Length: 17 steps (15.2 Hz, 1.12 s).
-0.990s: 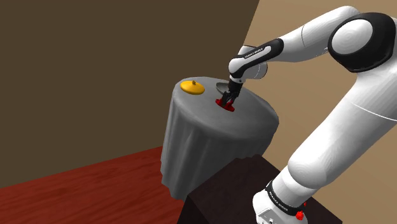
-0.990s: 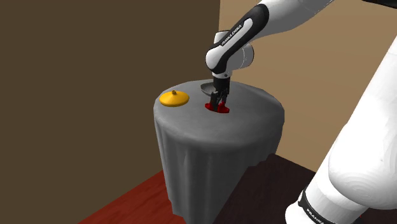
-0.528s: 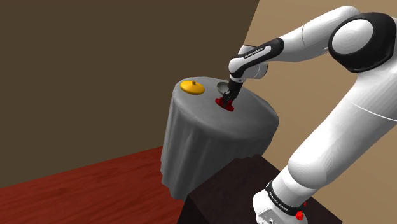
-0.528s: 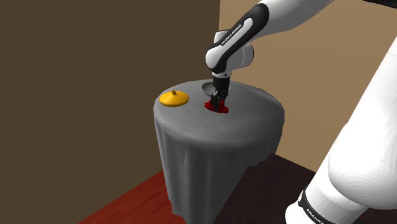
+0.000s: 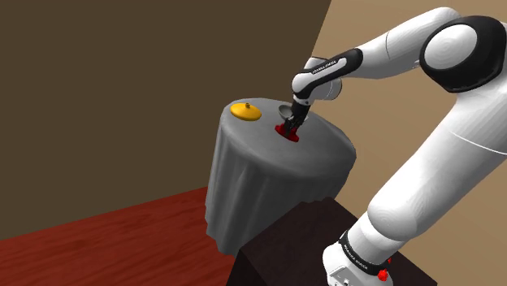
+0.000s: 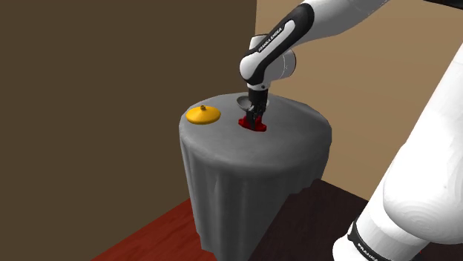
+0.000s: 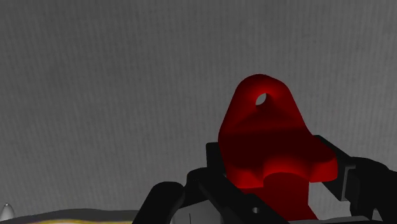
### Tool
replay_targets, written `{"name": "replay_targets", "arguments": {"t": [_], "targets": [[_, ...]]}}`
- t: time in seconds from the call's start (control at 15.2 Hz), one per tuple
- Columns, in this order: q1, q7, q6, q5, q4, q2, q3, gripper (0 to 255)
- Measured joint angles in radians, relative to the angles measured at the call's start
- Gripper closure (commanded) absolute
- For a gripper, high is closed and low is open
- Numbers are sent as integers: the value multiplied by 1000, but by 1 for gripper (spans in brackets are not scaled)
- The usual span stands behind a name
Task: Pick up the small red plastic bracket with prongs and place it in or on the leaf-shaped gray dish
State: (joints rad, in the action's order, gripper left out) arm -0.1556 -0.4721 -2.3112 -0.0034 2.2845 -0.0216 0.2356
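The wrist view alone shows the grip: the jaws are closed on the red bracket point(image 7: 267, 143), with black fingers point(image 7: 215, 181) pressing both its sides. A rounded tab with 1 small hole stands up above grey cloth.

The shoulder view gives the layout. The bracket point(image 5: 288, 132) sits low over the cloth-draped worktop point(image 5: 268, 179), though I cannot tell if it touches. The gray dish point(image 5: 283, 109) lies just beside it at 12 o'clock, and a yellow domed lid point(image 5: 245, 111) at 10 o'clock.

The white arm point(image 5: 422, 162) rises from the stand point(image 5: 284, 244) and reaches toward 9 o'clock. Its wrist is bent down and the hand points to 7 o'clock.
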Motion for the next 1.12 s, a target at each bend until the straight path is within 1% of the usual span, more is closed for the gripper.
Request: {"name": "replay_targets", "arguments": {"t": [0.33,1.12], "targets": [[1,9,57,-12,-16,38,0,255],[2,22,220,-30,-104,115,-5,255]]}}
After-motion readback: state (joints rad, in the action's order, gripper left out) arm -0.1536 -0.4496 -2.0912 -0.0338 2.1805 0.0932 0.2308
